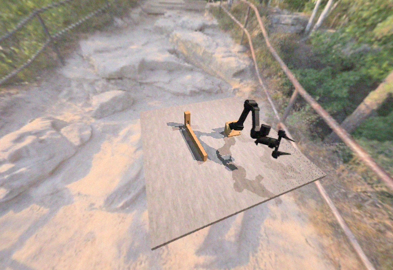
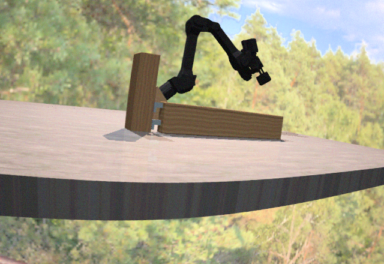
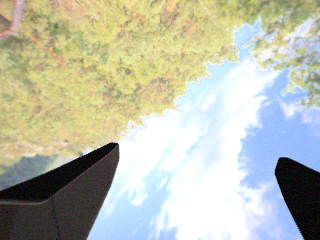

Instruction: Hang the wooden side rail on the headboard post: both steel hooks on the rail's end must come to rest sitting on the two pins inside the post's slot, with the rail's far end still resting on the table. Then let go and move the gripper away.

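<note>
The upright wooden headboard post (image 1: 187, 118) (image 2: 142, 92) stands on the table (image 1: 190, 204) (image 2: 93, 155). The wooden side rail (image 1: 196, 142) (image 2: 220, 120) meets the post at one end, where two steel hooks (image 2: 157, 113) reach toward the post. The rail lies flat on the table along its whole length. My gripper (image 1: 287, 146) (image 2: 263, 77) (image 3: 195, 157) is open and empty. It hangs in the air well to the side of the rail, near the table's right edge. The wrist view shows only sky and trees between the fingers.
The arm's tan base (image 1: 231, 129) stands on the table behind the rail. The table's right edge (image 1: 304, 156) runs close under the gripper. A rusty railing (image 1: 317, 108) passes beyond that edge.
</note>
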